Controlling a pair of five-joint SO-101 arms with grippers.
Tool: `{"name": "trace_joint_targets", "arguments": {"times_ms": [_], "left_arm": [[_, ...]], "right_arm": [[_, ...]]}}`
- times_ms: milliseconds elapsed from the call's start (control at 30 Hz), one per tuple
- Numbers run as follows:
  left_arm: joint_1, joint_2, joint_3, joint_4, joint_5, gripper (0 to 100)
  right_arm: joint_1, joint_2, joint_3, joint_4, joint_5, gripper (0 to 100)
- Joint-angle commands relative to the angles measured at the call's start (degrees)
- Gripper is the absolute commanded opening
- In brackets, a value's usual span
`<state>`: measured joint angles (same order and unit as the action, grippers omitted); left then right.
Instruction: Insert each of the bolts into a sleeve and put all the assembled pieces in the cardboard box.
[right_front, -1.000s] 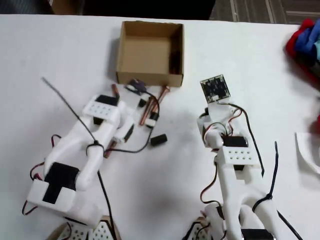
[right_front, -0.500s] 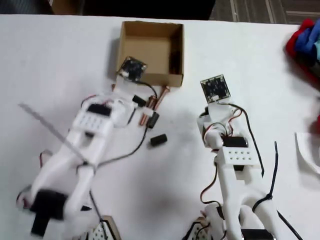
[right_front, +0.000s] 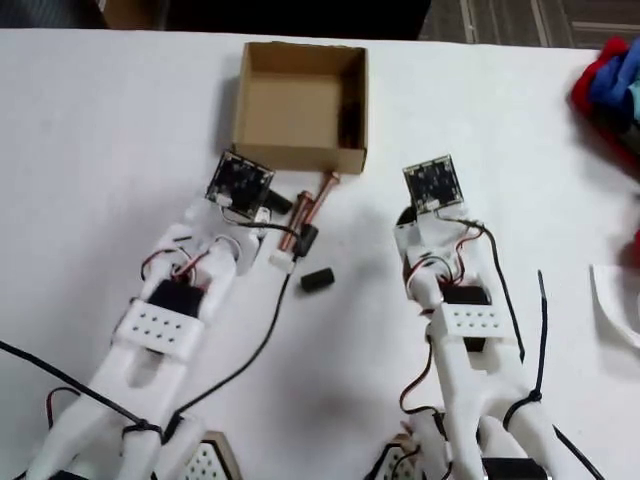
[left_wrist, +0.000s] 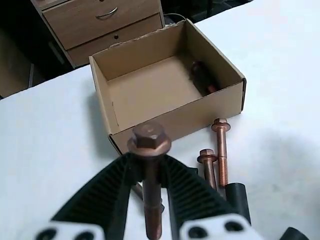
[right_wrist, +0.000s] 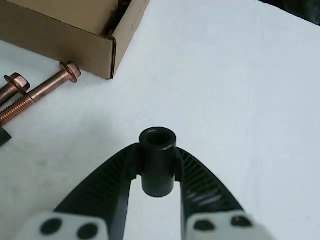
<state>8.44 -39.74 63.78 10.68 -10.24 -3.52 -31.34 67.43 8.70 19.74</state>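
On the desk (right_front: 120, 120), near the cardboard box (right_front: 298, 157), the left gripper (left_wrist: 150, 167) is clamped lengthwise on a bolt (left_wrist: 149, 141) (head toward the tips). Well to its right, the right gripper (right_wrist: 158, 150) pinches a sleeve (right_wrist: 158, 172), bore likewise outward, axes seemingly parallel.

a white table (right_front: 90, 130) spans the scene. at its far right edge lies a bundle of red and blue fabric (right_front: 608, 80), partly cut off. nearer along the same edge sits a pale curved object (right_front: 603, 295), too cropped to identify. grey carpeted floor (right_front: 520, 20) shows beyond the table. behind the table stands a wooden drawer unit (left_wrist: 85, 22), a curved metal handle (left_wrist: 107, 13) on its upper drawer.
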Motion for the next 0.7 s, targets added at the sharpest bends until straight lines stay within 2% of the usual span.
{"name": "trace_joint_targets", "arguments": {"times_ms": [0, 200, 267, 367, 467, 567, 667], "left_arm": [[0.26, -2.37, -0.40, -1.49, 0.53, 2], [0.35, -2.64, -0.48, -1.58, 0.62, 2], [0.35, -2.73, -0.48, -1.58, 2.90, 2], [0.26, -2.73, -0.48, -3.96, 9.49, 2], [1.41, -2.73, -0.48, -7.91, 13.80, 2], [3.43, -2.81, -1.63, -9.76, 14.95, 2], [5.63, -2.73, -5.14, -9.76, 15.03, 2]], "right_arm": [[-2.07, -2.51, 1.14, -1.89, -0.44, 2.3], [-9.71, -3.03, 5.36, -1.89, -0.44, 2.3], [-10.68, -2.86, 5.71, -3.91, -0.44, 2.3], [-10.07, -2.51, 9.23, -16.66, -5.27, 2.3], [-9.54, -2.51, 16.00, -34.59, -9.41, 2.3], [-9.71, -2.42, 21.27, -49.63, -9.49, 2.3], [-9.54, -1.63, 22.59, -56.57, -9.67, 2.3]]}}
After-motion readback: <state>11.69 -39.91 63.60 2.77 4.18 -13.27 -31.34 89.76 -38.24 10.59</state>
